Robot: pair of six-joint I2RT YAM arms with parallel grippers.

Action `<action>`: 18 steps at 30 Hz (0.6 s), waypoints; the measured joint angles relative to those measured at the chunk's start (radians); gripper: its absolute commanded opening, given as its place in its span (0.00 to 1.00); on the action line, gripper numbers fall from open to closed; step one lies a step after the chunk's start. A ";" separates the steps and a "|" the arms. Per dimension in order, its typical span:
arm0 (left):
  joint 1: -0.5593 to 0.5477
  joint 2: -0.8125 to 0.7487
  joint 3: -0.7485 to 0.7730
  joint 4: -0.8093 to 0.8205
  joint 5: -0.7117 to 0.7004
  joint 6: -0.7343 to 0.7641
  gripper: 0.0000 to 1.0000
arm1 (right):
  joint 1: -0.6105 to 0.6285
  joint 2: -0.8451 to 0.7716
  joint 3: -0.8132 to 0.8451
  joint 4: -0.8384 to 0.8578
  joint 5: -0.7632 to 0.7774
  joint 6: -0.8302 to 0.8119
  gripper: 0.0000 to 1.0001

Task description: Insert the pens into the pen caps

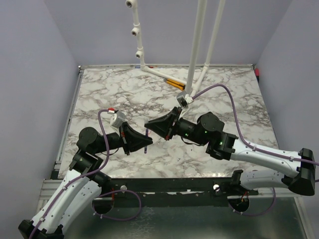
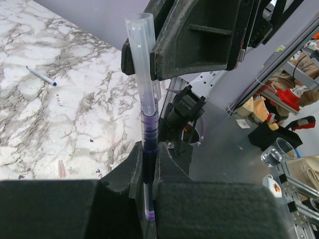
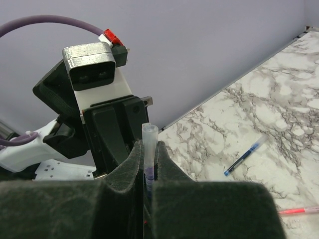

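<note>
**Double clamp on one pen: bend and slip risk**

Risks first. Clamped from both sides on the same held pen (image 2: 142, 74), so pushing even slightly off its axis could bow the thin clear barrel or pop it sideways out of one set of pads. Could also spin or slide on that smooth round barrel instead of seating. Cannot tell whether the dark length inside the left gripper (image 2: 149, 159) is a cap or just the pen's lower section, so not calling it seated. Would probably drop if let go on the wrong side first, being held up off the table (image 3: 279, 99).

Position. In the left wrist view, runs from bottom centre to top centre. Pinched at the dark lower part between the left fingers (image 2: 127, 172), with a ribbed purple band just above them and the open clear end at top, beside the other arm's finger. In the right wrist view, stands upright at centre, squeezed tight in the right gripper (image 3: 148, 159), open end poking above the pads.

Spares: blue pen (image 3: 244, 157) right of centre and pink-red pen (image 3: 299, 210) at the lower right edge, both lying flat, well apart from either gripper
</note>
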 measured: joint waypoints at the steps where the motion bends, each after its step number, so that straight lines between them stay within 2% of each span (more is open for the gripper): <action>1: 0.000 0.000 0.000 0.000 0.000 0.000 0.00 | 0.000 0.000 -0.003 0.005 0.000 0.003 0.01; 18: 0.000 -0.009 -0.010 -0.020 0.000 0.000 0.00 | 0.000 -0.001 -0.063 0.091 -0.001 0.034 0.01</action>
